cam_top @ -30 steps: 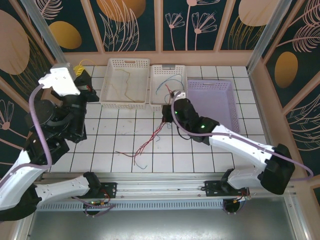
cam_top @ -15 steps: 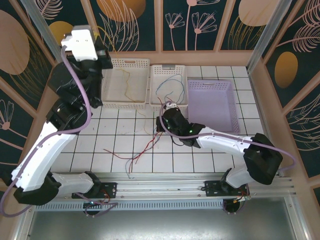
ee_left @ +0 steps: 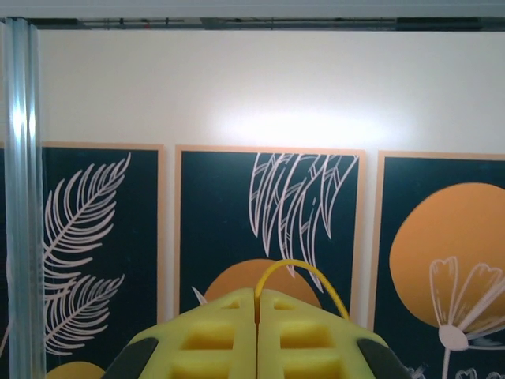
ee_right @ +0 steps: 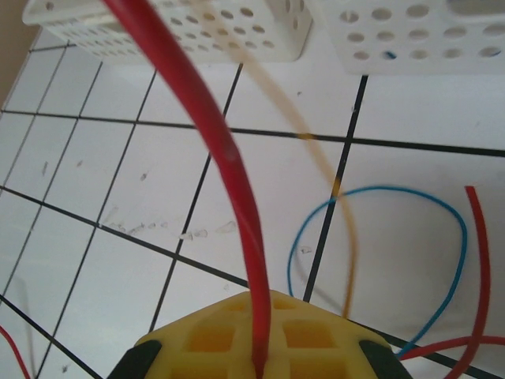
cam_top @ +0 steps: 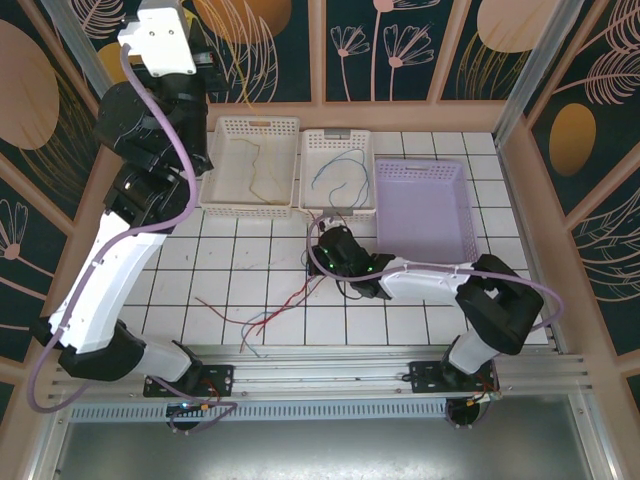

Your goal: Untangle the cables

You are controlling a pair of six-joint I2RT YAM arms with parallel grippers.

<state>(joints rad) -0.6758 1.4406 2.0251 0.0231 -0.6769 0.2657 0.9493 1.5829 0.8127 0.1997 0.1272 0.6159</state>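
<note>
Cables [cam_top: 265,320] trail across the white tiled table [cam_top: 200,262], below leaf-patterned panels [cam_top: 400,50]. The left gripper [ee_left: 256,304], now raised higher, seemingly pinches a yellow wire [ee_left: 304,272]. The right gripper [ee_right: 256,351] clamps a red cable [ee_right: 229,158].

The top external view looks down from above the near edge over the whole tiled table [cam_top: 220,270]. The left wrist view, high up, faces the patterned far wall [ee_left: 268,197]. The right wrist view sits close above the tiles, sharing the white baskets [ee_right: 181,35] and red cable [ee_right: 229,158].

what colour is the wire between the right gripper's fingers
A red wire, clearest in the right wrist view.
</note>
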